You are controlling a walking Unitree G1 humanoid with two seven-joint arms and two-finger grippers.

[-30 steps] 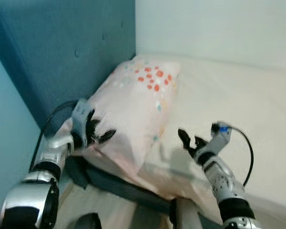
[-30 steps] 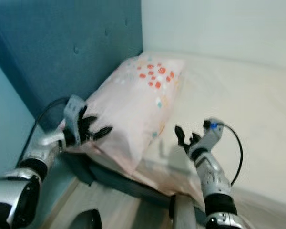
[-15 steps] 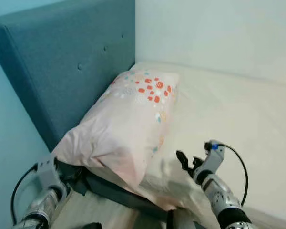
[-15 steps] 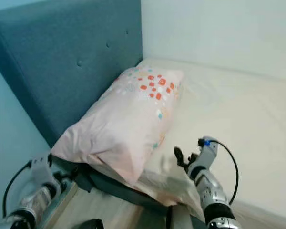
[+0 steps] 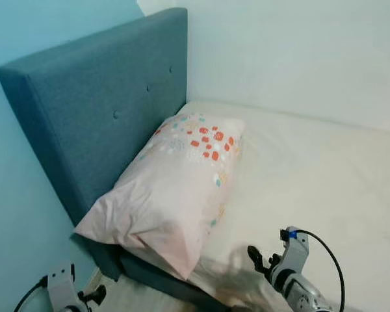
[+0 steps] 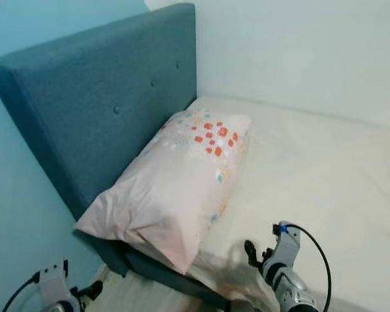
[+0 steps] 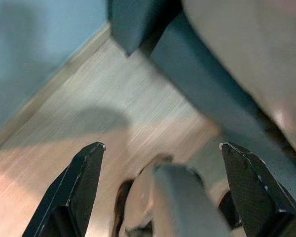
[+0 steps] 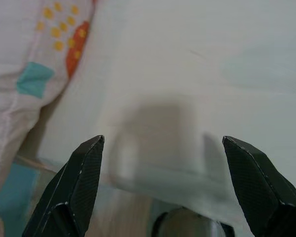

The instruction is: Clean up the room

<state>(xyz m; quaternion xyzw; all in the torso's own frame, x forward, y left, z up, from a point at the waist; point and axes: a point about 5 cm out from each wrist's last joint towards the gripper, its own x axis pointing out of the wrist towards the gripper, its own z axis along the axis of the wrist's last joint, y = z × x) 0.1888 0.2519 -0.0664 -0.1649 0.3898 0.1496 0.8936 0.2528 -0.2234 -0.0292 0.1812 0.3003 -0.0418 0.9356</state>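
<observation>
A pale pink pillow [image 5: 175, 185] with orange and teal spots lies lengthwise on the cream bed sheet [image 5: 312, 175], against the blue padded headboard [image 5: 97, 110]. Its near corner hangs over the bed's edge. My left gripper [image 7: 161, 145] is low beside the bed, open and holding nothing, over the wooden floor [image 7: 89, 123]. It appears at the lower left [image 5: 94, 296]. My right gripper [image 5: 262, 258] hovers open just above the sheet near the bed's front edge, right of the pillow [image 8: 34, 74]. Nothing is between its fingers [image 8: 79, 182].
The teal bed frame [image 7: 202, 89] runs under the mattress close to the left gripper. A light blue wall [image 5: 19, 214] stands left of the headboard and a white wall [image 5: 299, 52] stands behind the bed.
The left gripper has let go of the pillow's corner and dropped toward the floor. The right arm has lowered and drawn back. The camera has lifted, showing more of the headboard.
</observation>
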